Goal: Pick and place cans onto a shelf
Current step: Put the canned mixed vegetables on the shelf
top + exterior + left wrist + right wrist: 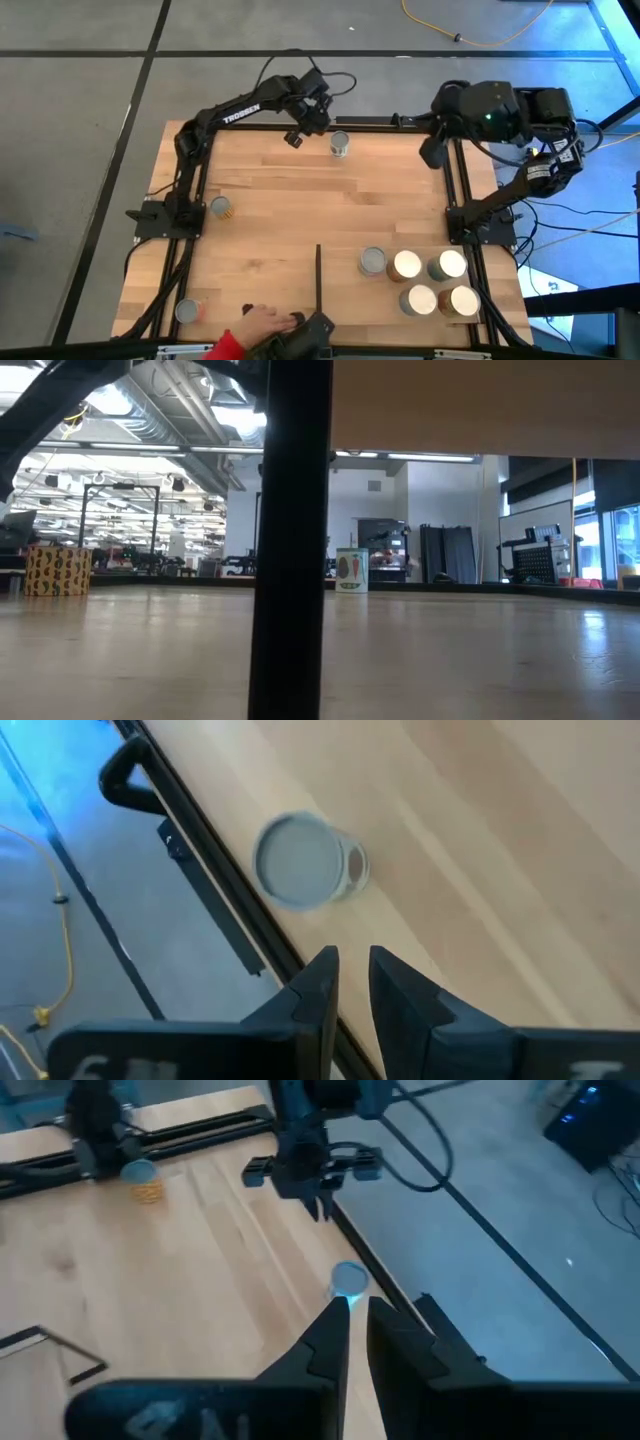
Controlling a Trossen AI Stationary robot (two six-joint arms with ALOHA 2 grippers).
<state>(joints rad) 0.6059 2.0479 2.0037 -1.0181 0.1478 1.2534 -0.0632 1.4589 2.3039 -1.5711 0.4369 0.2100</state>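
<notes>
Your work surface is a pale-wood tabletop (300, 210) in a black frame, set on a grey floor with a yellow cable (480, 30) trailing across it; level across the table you look into a large lit workshop. Near the far edge of the table stands a lone can (340, 146), upright, with a dull silver round top; from table height its label reads pale with green and an orange mark. You have the left gripper (297, 134) just beside that can and apart from it, on an arm bent in from the left corner along the far rail; its fingers (320, 982) stand a narrow gap apart and grasp nothing. The right gripper (357, 1312) sits pulled back at the far right corner, aimed across at the same can, its fingers also slightly parted and empty. On the shelf (340, 300), right of its thin black strip (318, 275), five cans (420, 280) are clustered close together, one silver-topped, the rest white or golden. A yellow-labelled can (220, 207) stands by the left arm's base and another can (187, 311) near the front left corner. A person's hand (262, 323) in a red sleeve rests at the front edge.
</notes>
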